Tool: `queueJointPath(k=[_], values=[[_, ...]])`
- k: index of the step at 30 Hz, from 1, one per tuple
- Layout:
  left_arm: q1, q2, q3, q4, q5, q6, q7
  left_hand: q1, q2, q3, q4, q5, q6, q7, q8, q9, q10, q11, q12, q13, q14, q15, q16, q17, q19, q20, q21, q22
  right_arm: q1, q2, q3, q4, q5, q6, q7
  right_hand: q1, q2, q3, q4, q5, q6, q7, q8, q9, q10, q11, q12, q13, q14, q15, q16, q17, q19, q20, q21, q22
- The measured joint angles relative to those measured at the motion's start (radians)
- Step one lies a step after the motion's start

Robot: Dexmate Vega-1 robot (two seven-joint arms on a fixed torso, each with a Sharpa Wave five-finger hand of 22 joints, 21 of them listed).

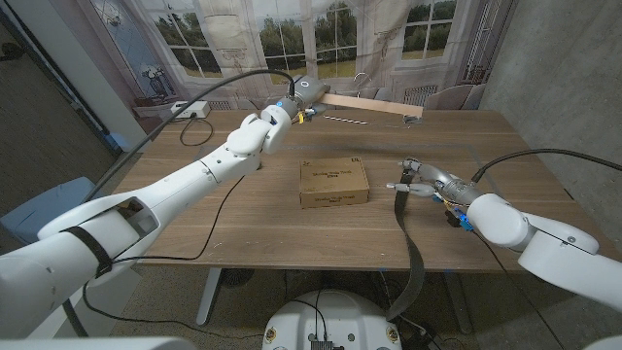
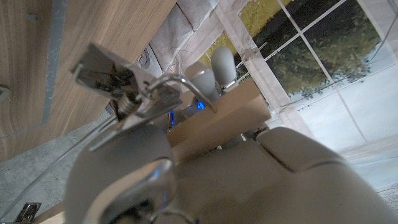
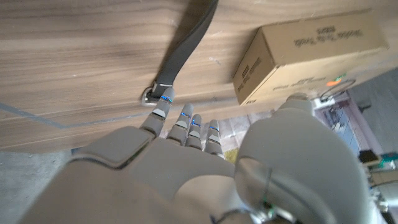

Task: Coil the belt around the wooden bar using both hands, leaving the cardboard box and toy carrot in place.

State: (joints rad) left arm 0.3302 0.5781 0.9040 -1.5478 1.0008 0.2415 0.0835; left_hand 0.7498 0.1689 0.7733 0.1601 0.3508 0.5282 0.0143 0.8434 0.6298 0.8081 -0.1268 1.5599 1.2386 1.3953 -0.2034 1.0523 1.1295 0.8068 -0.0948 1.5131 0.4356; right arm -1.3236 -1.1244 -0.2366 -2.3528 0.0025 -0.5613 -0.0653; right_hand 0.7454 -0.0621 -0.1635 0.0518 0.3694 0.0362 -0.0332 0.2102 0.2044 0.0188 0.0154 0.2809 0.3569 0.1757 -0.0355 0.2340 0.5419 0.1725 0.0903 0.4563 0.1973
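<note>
Belt (image 1: 406, 238) drops off the table edge from near the open right hand; left hand (image 1: 296, 97) grips the wooden bar (image 1: 364, 103).

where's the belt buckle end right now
In the head view the dark belt starts at the right robot hand, right of the flat cardboard box, then trails across the wooden table and over its near edge.

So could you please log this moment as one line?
left hand grips wooden bar | right hand reaches for belt end | cardboard box untouched
</note>
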Motion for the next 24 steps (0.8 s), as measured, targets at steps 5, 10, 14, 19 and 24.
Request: queueJointPath(k=[5, 10, 14, 19, 24], values=[[0.0, -0.001, 0.0, 0.007, -0.003, -0.003, 0.006, -0.008, 0.0, 0.004, -0.004, -0.008, 0.0, 0.0, 0.001, 0.0, 0.0, 0.0, 0.0, 0.0, 0.0, 0.0, 0.0, -0.001, 0.0, 0.0, 0.0, -0.005, 0.123, -0.029, -0.126, -0.068, -0.093, -0.164, 0.141, 0.099, 0.034, -0.004, -0.034, 0.052, -0.009, -0.114, 0.0, 0.0, 0.062, -0.041, 0.0, 0.008, 0.148, -0.006, 0.075, 0.017, 0.087, -0.029, 0.036, 0.007], [-0.003, -0.004, 0.0, 0.011, -0.005, -0.005, 0.01, -0.008, 0.0, 0.004, -0.004, -0.008, 0.0, 0.0, 0.004, 0.0, 0.0, 0.0, 0.0, 0.0, 0.0, 0.0, 0.0, -0.002, 0.0, 0.0, 0.008, -0.009, 0.259, -0.037, -0.273, -0.106, -0.218, -0.329, 0.268, 0.256, 0.138, 0.055, -0.093, 0.067, 0.066, -0.184, 0.03, 0.012, 0.084, -0.077, -0.001, 0.013, 0.216, -0.006, 0.123, 0.053, 0.146, -0.037, 0.069, 0.01], [-0.004, -0.005, 0.0, 0.012, -0.005, -0.005, 0.012, -0.008, 0.0, 0.005, -0.004, -0.008, 0.0, 0.0, 0.004, 0.0, 0.0, 0.0, 0.0, 0.0, 0.0, 0.0, 0.0, -0.003, 0.0, 0.0, 0.008, -0.009, 0.389, -0.036, -0.415, -0.118, -0.301, -0.435, 0.347, 0.348, 0.184, 0.095, -0.132, 0.067, 0.169, -0.185, 0.068, 0.025, 0.133, -0.082, 0.017, 0.017, 0.264, -0.01, 0.158, 0.081, 0.193, -0.042, 0.097, 0.01], [-0.004, -0.005, 0.001, 0.01, -0.005, -0.005, 0.012, -0.008, 0.0, 0.011, -0.003, -0.008, 0.0, 0.0, 0.007, 0.0, 0.0, 0.0, 0.0, 0.0, 0.0, 0.0, 0.0, -0.005, 0.0, 0.0, 0.008, -0.013, 0.5, -0.027, -0.567, -0.119, -0.381, -0.519, 0.413, 0.406, 0.212, 0.124, -0.161, 0.048, 0.295, -0.186, 0.108, 0.028, 0.262, -0.086, 0.07, 0.022, 0.358, -0.013, 0.18, 0.085, 0.269, -0.073, 0.144, 0.013], [-0.004, -0.006, 0.001, 0.004, -0.005, -0.004, 0.012, -0.016, -0.003, 0.014, -0.006, -0.008, -0.002, -0.002, 0.008, -0.004, 0.0, 0.0, 0.0, -0.001, 0.0, 0.0, 0.0, -0.003, -0.004, 0.004, 0.02, -0.011, 0.561, -0.013, -0.673, -0.107, -0.448, -0.568, 0.428, 0.512, 0.22, 0.169, -0.195, 0.009, 0.562, -0.128, 0.219, 0.056, 0.521, -0.091, 0.188, 0.053, 0.588, -0.034, 0.284, 0.168, 0.385, -0.137, 0.265, 0.041]])
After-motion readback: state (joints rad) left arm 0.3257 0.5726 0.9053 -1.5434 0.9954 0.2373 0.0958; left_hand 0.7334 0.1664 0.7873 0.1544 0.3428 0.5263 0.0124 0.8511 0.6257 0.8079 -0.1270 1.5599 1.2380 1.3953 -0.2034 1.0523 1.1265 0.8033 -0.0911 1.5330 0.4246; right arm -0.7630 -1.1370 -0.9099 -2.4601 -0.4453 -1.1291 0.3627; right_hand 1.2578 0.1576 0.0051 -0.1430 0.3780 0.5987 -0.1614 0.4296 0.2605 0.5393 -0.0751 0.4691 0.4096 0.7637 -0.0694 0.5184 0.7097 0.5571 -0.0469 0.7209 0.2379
